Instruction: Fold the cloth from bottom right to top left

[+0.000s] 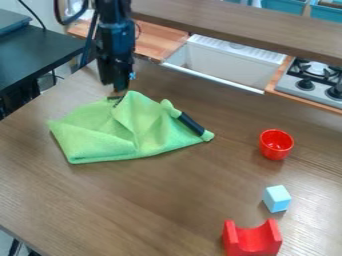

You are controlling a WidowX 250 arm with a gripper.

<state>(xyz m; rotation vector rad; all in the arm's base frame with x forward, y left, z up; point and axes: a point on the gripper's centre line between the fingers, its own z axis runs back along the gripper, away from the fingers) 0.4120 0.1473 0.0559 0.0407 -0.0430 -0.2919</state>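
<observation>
The cloth (100, 145) looks light and limp, best pinched at a corner; whether the tool (117, 98) is closed, I cannot tell.

Rumpled green cloth (100, 142) on brown table (147, 205)

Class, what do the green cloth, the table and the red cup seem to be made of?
Green cloth: probably soft microfibre or terry, matte, since it creases in loose folds. Table: wood or wood-look laminate, showing streaky brown grain. Red cup: likely plastic, smooth and glossy, with bright highlights.
</observation>
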